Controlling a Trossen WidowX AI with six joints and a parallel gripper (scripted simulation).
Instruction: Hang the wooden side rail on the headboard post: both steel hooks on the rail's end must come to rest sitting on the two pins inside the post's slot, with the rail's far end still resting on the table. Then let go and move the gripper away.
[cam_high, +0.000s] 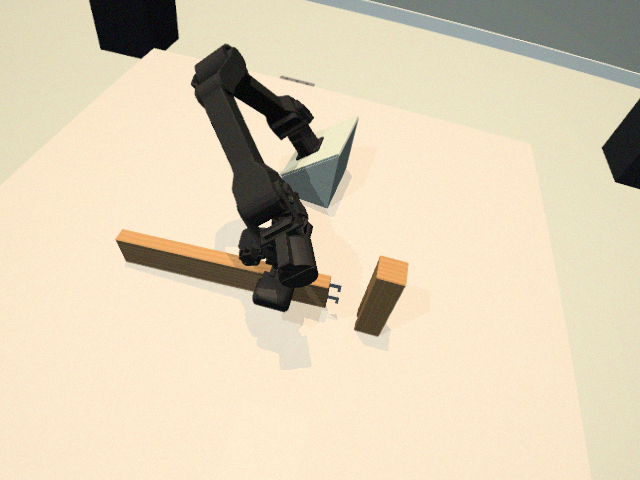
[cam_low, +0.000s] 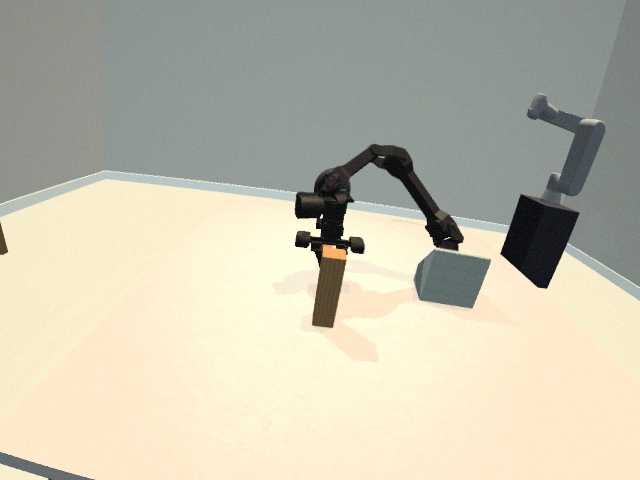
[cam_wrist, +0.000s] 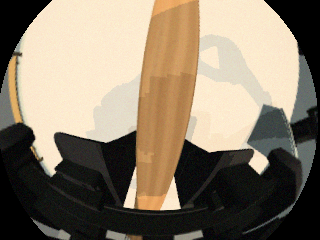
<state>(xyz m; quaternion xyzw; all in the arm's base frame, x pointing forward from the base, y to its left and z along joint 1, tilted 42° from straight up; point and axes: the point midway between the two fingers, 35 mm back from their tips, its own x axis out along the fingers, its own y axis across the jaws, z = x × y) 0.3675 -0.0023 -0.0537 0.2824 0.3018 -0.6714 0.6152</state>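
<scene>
The wooden side rail (cam_high: 170, 258) (cam_wrist: 167, 100) lies lengthwise, its far left end on the table. Its right end is slightly raised, with a shadow below. Two steel hooks (cam_high: 334, 284) stick out of that end towards the headboard post (cam_high: 379, 304) (cam_low: 329, 291), with a gap between hooks and post. The post stands upright. Its slot is barely visible and the pins are hidden. My gripper (cam_high: 269, 271) (cam_wrist: 156, 132) is shut on the rail near the hook end, one finger on each side. In the exterior view the post hides most of the rail.
My arm's blue-grey wedge base (cam_high: 315, 180) (cam_low: 449, 279) stands behind the rail, on the arm's side. A black pedestal (cam_low: 540, 237) with a grey arm (cam_low: 581, 155) stands at the right in the exterior view. Other black blocks (cam_high: 135, 25) (cam_high: 628, 149) stand beyond the table edges.
</scene>
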